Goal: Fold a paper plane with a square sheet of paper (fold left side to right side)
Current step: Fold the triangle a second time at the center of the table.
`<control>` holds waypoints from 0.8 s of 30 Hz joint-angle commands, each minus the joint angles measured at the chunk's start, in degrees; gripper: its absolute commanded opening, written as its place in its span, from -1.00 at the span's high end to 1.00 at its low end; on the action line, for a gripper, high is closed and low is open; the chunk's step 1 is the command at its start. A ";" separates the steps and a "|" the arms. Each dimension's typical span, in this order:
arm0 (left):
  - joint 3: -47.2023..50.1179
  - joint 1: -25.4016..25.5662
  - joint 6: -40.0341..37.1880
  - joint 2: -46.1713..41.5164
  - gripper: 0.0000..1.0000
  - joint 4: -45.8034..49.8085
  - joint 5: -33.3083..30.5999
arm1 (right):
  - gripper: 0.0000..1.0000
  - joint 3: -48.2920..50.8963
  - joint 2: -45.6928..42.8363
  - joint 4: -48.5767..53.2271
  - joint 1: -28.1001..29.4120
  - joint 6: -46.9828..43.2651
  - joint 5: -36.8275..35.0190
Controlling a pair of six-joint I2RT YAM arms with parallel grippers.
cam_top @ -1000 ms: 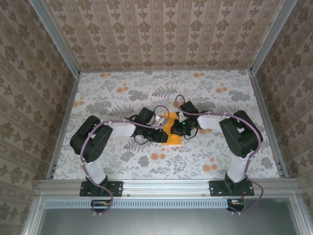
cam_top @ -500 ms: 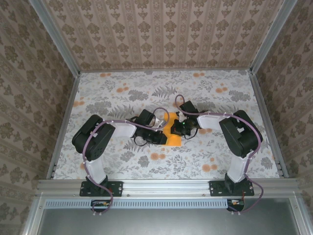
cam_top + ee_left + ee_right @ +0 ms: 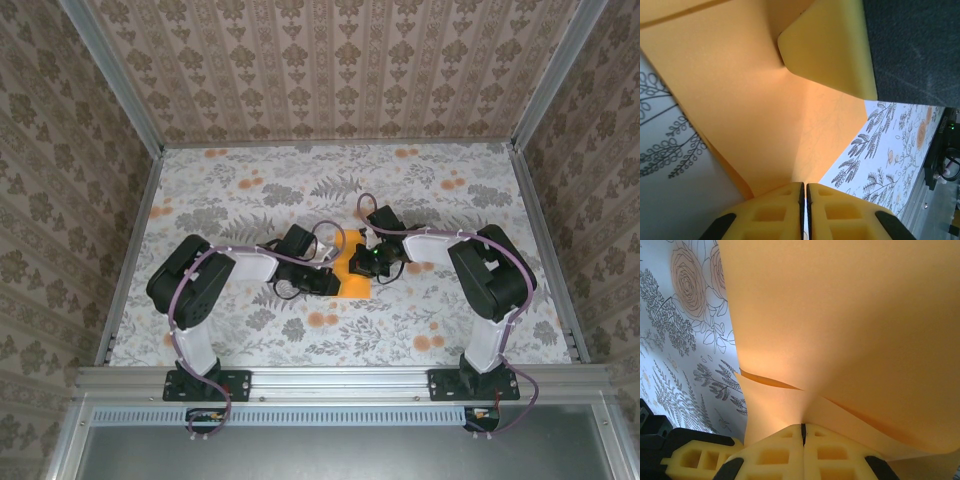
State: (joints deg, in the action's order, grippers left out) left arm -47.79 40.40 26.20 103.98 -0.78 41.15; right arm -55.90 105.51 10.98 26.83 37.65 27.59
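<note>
The left arm has edged toward the middle since a second ago, and less of the orange sheet of paper (image 3: 352,280) shows at the centre of the floral tabletop (image 3: 250,190). From above the jaws are too small to read. The wrist views show the left gripper (image 3: 805,186) slightly open at the paper's edge and the right gripper (image 3: 802,426) pinching two layers.

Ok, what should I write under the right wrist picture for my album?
The right hand pinches the orange sheet of paper above the flowery table.
</note>
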 commanded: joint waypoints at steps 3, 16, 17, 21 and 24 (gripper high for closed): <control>3.25 -0.33 0.59 -1.91 0.85 1.53 -1.67 | 0.94 0.35 2.30 6.56 -0.37 -1.08 -3.55; 2.60 -1.65 0.54 -9.12 0.89 2.07 0.92 | 0.94 0.00 2.38 6.73 -0.37 -1.07 -3.60; 2.03 -1.65 0.15 -9.13 0.87 2.40 1.24 | 0.94 -0.08 2.38 6.60 -0.37 -1.06 -3.52; -0.09 -1.67 -1.19 -7.17 0.80 3.66 1.35 | 0.94 -0.23 2.48 6.60 -0.37 -1.09 -3.41; -0.79 -1.60 -1.41 -4.96 0.77 3.31 1.42 | 0.94 -0.13 2.33 6.67 -0.36 -1.07 -3.34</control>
State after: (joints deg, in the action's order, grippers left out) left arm -47.31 38.94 26.48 97.06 0.84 41.23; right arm -56.31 105.51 12.16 26.83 37.43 27.57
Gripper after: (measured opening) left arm 0.114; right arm 0.048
